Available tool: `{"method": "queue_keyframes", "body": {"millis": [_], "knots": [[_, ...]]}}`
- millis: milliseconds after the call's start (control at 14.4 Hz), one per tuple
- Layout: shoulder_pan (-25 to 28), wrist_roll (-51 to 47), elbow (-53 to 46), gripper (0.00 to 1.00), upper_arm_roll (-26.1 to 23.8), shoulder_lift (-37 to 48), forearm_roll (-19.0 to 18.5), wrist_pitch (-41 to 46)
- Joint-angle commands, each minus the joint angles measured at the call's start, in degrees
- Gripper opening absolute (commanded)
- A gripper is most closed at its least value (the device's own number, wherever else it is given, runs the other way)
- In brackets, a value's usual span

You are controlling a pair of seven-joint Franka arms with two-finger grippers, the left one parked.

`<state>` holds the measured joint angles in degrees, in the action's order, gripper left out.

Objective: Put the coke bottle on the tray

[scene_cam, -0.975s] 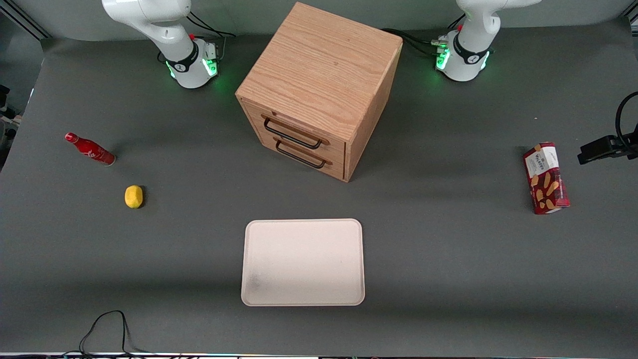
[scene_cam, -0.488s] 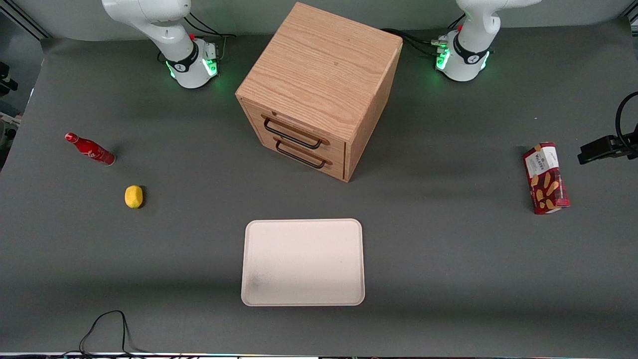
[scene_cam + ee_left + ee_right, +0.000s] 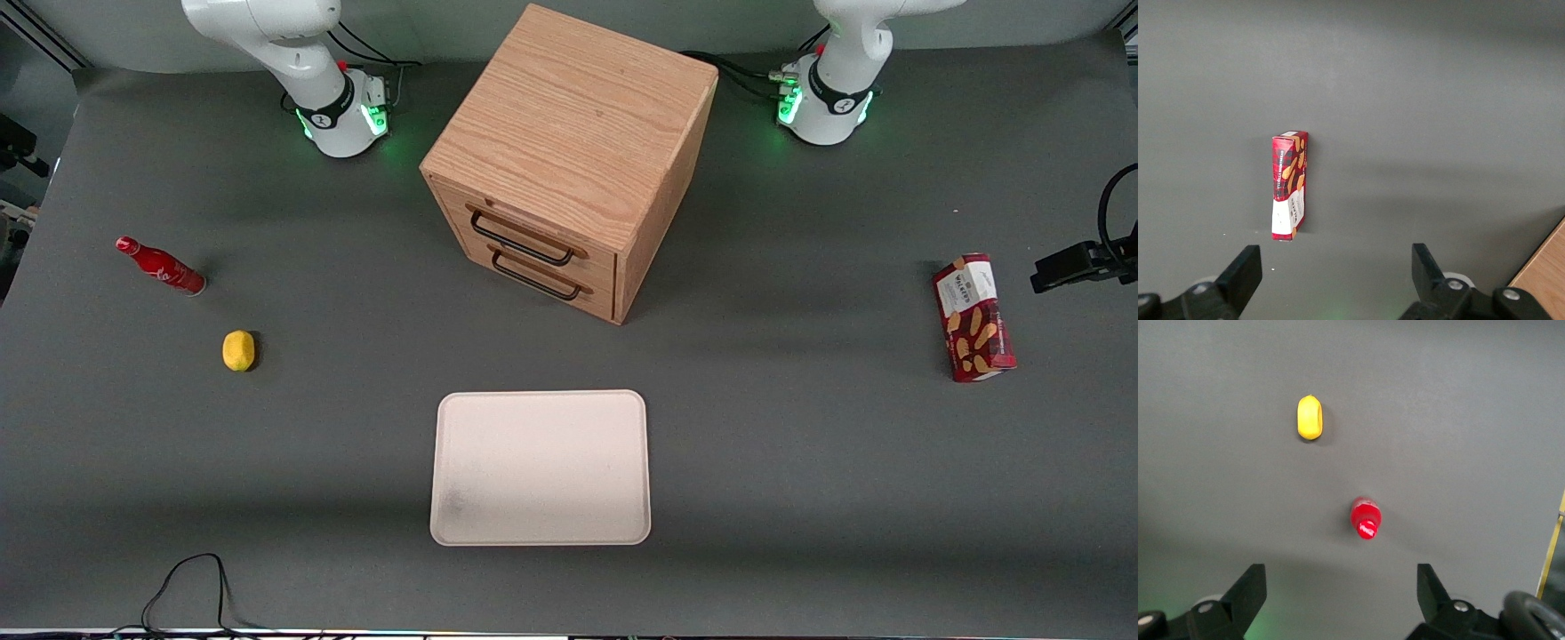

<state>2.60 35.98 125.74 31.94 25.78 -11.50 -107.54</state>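
While tool point(image 3: 1339, 590) hangs spread above 1 coke bottle point(image 3: 1365, 518), 1 tray point(image 3: 540, 467) sits apart.

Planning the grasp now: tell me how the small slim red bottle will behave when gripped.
The small slim red bottle stands upright on a narrow base, so a sideways nudge probably tips it. Its round, glossy body may slip or roll once down. The gripper, fingers open, hangs above it, so closing evenly on both sides seems safest.

bench point(image 3: 800, 498): matt grey covering
cabinet point(image 3: 569, 124): grained wood, dark metal handles
tray point(image 3: 540, 533): smooth matt plastic
coke bottle point(image 3: 162, 266): glossy red
gripper point(image 3: 1341, 593): black fingers point(image 3: 1248, 590) set wide apart, high above the bottle
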Motion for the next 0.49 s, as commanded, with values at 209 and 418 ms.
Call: {"method": "queue_keyframes", "body": {"millis": [209,418], "knots": [[0.30,1.02,8.62,1.00,1.98,-2.49,-1.15,-12.49],[0.21,1.63,15.74,1.00,4.53,-2.84,-1.07,-21.45]]}}
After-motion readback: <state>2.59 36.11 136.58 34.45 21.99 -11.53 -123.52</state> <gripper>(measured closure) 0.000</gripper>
